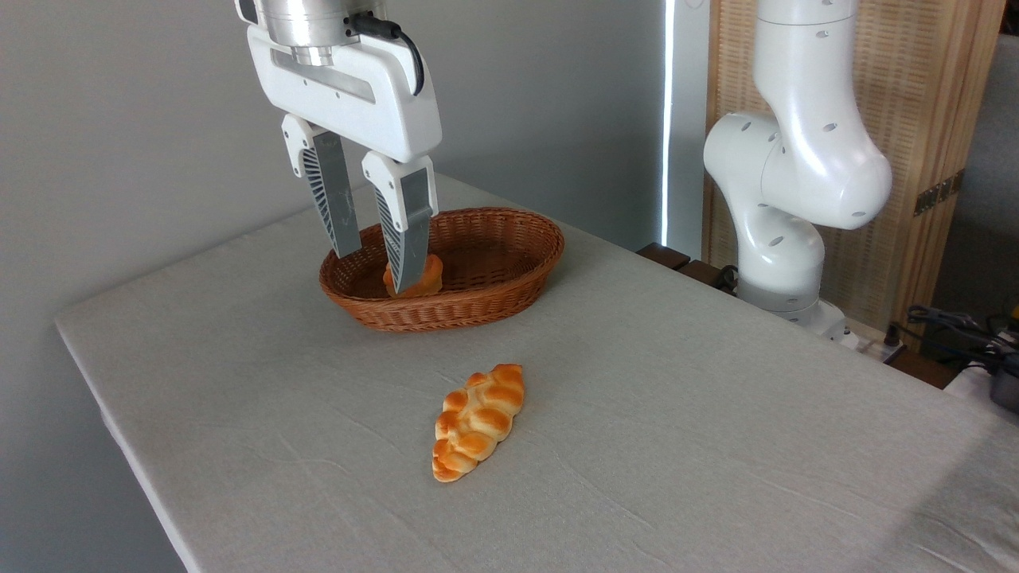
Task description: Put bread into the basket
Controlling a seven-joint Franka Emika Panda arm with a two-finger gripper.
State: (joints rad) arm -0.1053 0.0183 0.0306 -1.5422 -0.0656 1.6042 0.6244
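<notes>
Bun (420,278) sits inside basket (478,247), frame centre-left. Gripper (376,269) above it, jaws spread, holding nothing. You judge placement done; retract remains.

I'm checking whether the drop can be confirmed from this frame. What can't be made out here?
- Bun: its left part is hidden behind the right finger of the end effector; contact cannot be judged.
- Wicker basket: its near wall hides the bun's base and the basket floor.
- Arm: cut off by the top edge.

Braided loaf (478,419) on open tabletop (716,414)
</notes>
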